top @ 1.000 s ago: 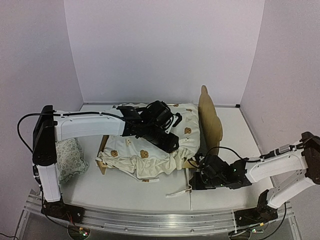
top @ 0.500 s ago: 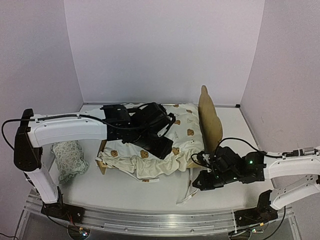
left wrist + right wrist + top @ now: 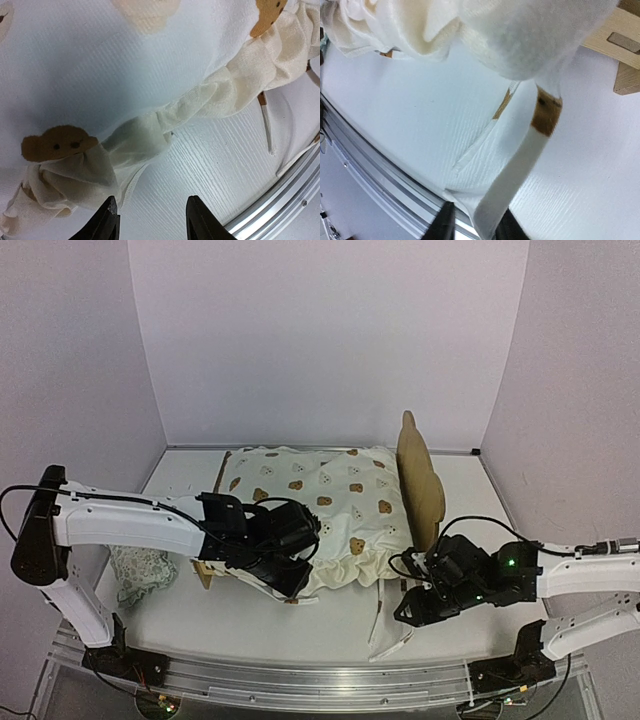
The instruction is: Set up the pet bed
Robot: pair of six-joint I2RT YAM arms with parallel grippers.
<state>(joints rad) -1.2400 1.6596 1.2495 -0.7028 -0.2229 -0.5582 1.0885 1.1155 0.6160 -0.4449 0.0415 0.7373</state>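
The pet bed stands mid-table with its plywood bear-ear headboard upright on the right. A cream bear-print cover lies spread flat over it and hides the base. My left gripper hangs at the cover's near edge. In the left wrist view this gripper is open over bare table, beside the ruffle. My right gripper is low, near the headboard's front corner. In the right wrist view its jaws stand apart, with a white tie strap running loosely between them. A corner of the wooden frame shows.
A small floral pillow lies on the table at the left, partly under the left arm. An aluminium rail runs along the near edge, close to both grippers. Lilac walls close in the back and sides.
The left gripper came off the top of the cover down to its near edge, and the cover now lies smoother. The right jaws parted around the tie.
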